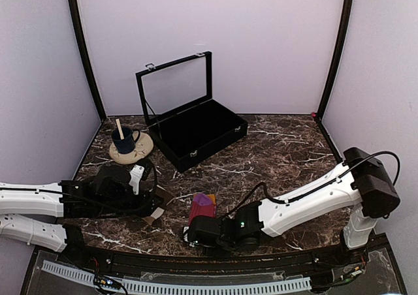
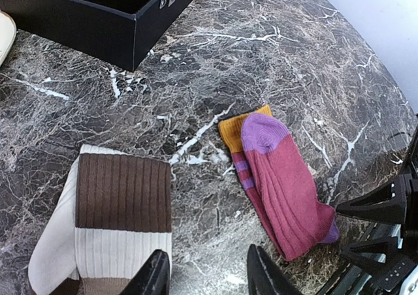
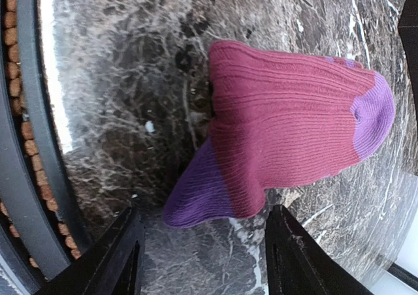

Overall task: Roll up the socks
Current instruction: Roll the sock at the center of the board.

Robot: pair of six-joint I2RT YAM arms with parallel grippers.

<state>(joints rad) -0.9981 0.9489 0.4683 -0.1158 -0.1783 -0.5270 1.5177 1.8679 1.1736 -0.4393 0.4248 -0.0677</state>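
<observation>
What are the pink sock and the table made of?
The pink sock seems to be soft knitted cloth with a matte look: fine ribs run along it. The table looks like dark polished marble, or a marble print: white veins, slight shine.

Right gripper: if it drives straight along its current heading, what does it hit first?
The magenta sock. Its purple end lies just ahead of the open right gripper, in line with the gap between the fingers. Depth is unclear, so how soon is a guess.
</observation>
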